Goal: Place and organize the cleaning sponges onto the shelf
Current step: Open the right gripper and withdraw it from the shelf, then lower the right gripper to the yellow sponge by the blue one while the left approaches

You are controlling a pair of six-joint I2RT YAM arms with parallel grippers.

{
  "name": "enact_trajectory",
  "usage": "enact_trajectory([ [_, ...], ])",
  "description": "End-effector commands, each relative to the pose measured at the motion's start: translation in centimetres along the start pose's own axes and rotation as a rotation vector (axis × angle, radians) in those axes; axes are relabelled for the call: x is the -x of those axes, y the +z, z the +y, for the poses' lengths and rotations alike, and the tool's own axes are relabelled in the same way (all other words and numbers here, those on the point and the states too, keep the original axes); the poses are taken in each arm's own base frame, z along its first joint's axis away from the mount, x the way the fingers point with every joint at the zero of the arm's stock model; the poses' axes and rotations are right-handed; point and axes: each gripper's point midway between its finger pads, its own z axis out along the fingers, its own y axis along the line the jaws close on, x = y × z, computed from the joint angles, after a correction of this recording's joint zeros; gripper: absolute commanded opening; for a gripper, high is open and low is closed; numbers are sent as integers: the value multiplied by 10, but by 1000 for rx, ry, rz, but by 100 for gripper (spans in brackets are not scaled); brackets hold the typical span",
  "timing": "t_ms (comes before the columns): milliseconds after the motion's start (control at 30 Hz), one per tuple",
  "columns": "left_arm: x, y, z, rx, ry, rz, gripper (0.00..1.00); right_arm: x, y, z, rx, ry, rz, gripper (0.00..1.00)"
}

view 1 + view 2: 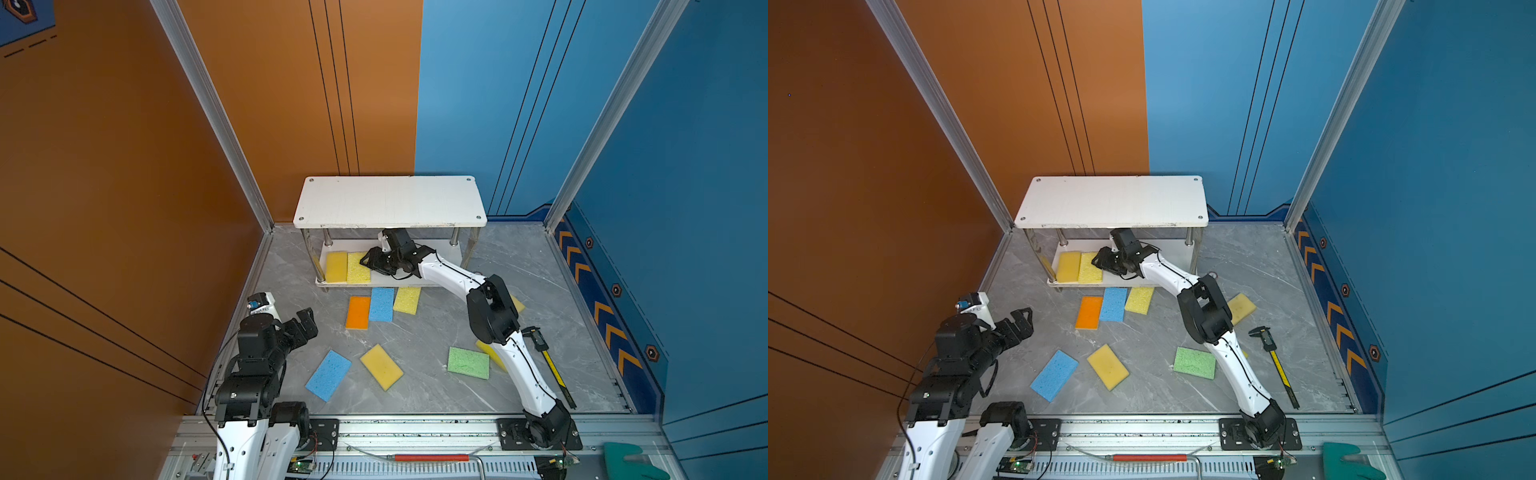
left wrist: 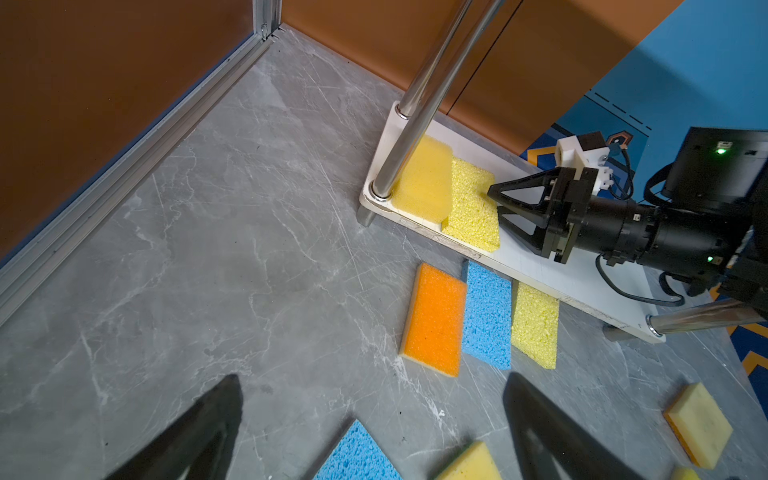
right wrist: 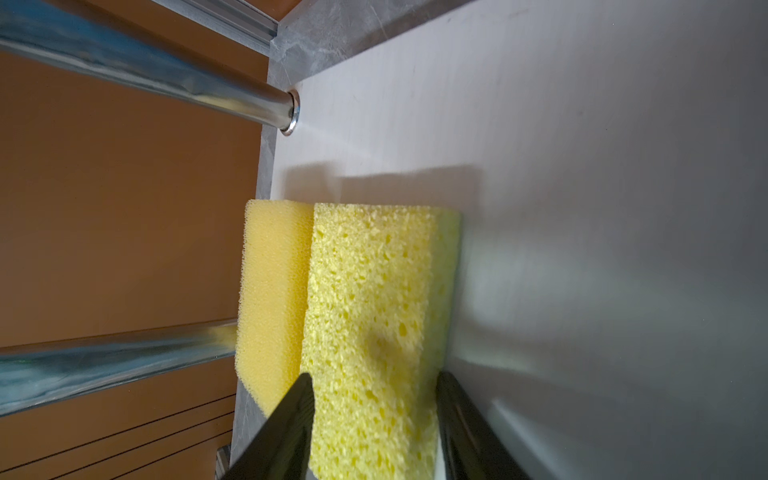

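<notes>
Left gripper [image 2: 372, 378] parked at 8 o'clock, jaws spread wide, nothing in them. Shelf [image 1: 1113, 201] at 12. At the 9 o'clock end of its lower board [image 2: 582, 282]: smooth yellow sponge [image 1: 336, 266], with the coarse yellow sponge [image 1: 356, 269] lying flat and butted against it.

Right gripper [image 3: 372, 374] reaches in under the top board [image 1: 390, 201] from 3, jaws roughly half spread, one finger on each side of the coarse one's near end. Can't tell if I'm pinching it or free of it.

My read: this is the set-down of sponge two. Eight cleaning sponges are loose on the table [image 1: 415, 386].

Next: open clear and back out level toward 3, dragging nothing and missing the top board and posts [image 2: 419, 104]. Then probably the orange sponge [image 1: 358, 312] at the shelf's 6 o'clock foot.

Views:
- Right wrist shows the finger contact and the seam between the pair, but no loose sponges.
- Both top views hide that contact under the gripper.
- Left wrist shows the coarse one sitting right at the board's front edge.
</notes>
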Motion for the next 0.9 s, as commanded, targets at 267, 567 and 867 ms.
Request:
enact_trajectory([
  [267, -1, 4, -11, -67, 6, 19, 98, -5, -74, -13, -171, -89, -129, 51],
  [567, -11, 16, -38, -230, 0, 78, 98, -81, -162, -55, -318, -104, -101, 51],
  [867, -55, 48, -81, -376, -68, 305, 98, -141, -176, -108, -394, -50, 23, 52],
])
